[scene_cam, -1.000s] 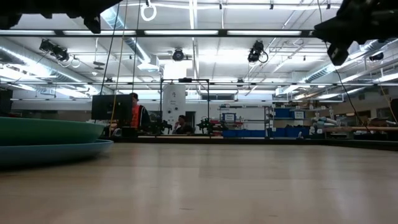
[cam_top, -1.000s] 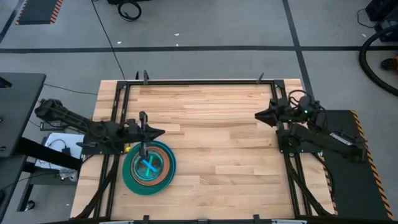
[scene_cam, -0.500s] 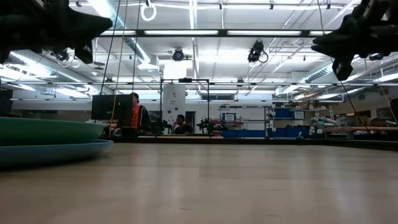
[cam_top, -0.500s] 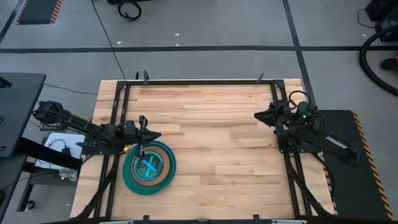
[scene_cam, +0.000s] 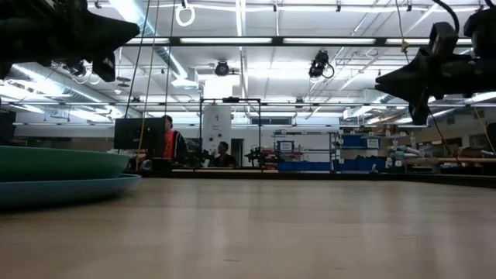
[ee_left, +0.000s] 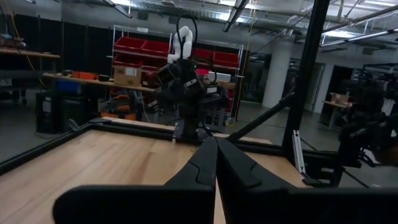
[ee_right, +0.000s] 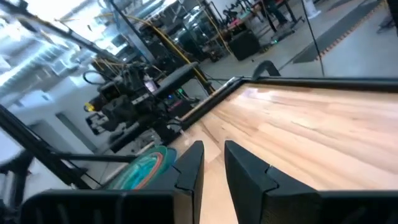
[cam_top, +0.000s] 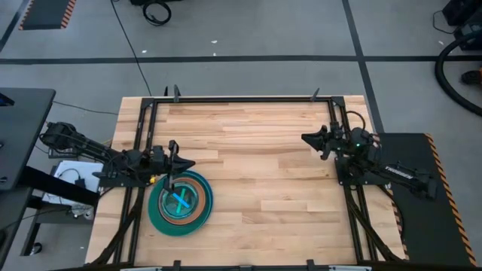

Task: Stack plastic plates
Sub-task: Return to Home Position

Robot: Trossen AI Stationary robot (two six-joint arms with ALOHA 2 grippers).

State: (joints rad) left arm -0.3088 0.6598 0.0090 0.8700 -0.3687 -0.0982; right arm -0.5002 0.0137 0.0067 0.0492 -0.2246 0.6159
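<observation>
**Pale wooden table (cam_top: 263, 173), one plate stack beside the left arm**

Ringed by a black metal frame (cam_top: 241, 98), with grey floor beyond. Far off in the low view, a person in orange (scene_cam: 169, 144). Near the front left: stacked round plastic plates (cam_top: 181, 202), large teal lowest, a tan rim showing higher up, small translucent cyan on top. Above the stack's far edge: left gripper (cam_top: 190, 162), fingers pressed together, holding nothing. Well apart across bare wood, by the right edge: right gripper (cam_top: 305, 138), fingers slightly spread, empty, pointed toward the table's middle.
</observation>
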